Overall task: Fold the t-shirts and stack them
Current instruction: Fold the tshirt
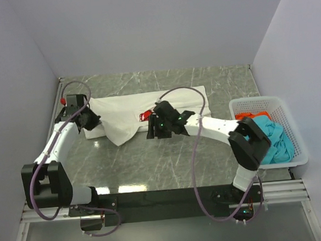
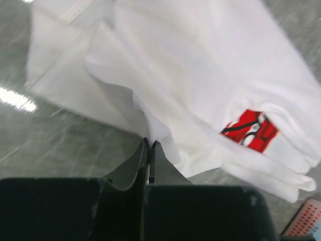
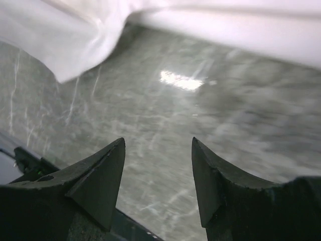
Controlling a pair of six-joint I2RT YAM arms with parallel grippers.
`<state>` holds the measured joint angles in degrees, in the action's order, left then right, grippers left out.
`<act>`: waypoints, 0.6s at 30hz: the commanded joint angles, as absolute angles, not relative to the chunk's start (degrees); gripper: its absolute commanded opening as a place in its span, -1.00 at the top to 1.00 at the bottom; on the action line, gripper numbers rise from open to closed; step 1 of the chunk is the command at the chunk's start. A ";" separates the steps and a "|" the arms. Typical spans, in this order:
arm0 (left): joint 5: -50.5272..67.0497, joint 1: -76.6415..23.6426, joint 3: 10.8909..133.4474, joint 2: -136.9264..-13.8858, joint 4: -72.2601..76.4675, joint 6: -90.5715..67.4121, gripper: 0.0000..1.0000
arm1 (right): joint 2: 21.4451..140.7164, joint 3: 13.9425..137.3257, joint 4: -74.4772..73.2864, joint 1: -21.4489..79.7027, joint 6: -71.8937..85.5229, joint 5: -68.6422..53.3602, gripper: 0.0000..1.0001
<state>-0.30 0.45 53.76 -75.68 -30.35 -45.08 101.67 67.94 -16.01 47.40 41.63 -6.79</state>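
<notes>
Status, white t-shirt: lying in a long strip along the far half of my worktop, from near the left edge to past centre, red print showing in a fold. My left gripper is at the shirt's left end, jaws together, clamped on a thin fold of its edge. My right gripper hangs over bare worktop just beside the shirt's near edge, jaws apart, holding nothing. Teal t-shirt and red-orange t-shirt are bunched in the white basket at the right edge.
</notes>
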 commanded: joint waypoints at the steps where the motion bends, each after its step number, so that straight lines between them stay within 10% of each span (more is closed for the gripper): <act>1: 4.74 0.44 59.93 -80.41 -28.57 -44.65 0.99 | 93.19 64.88 -21.52 45.62 36.66 1.83 -0.25; 18: 15.20 0.44 78.30 -101.76 -20.40 -50.89 0.99 | 81.04 55.02 -25.14 36.30 35.77 2.99 -0.25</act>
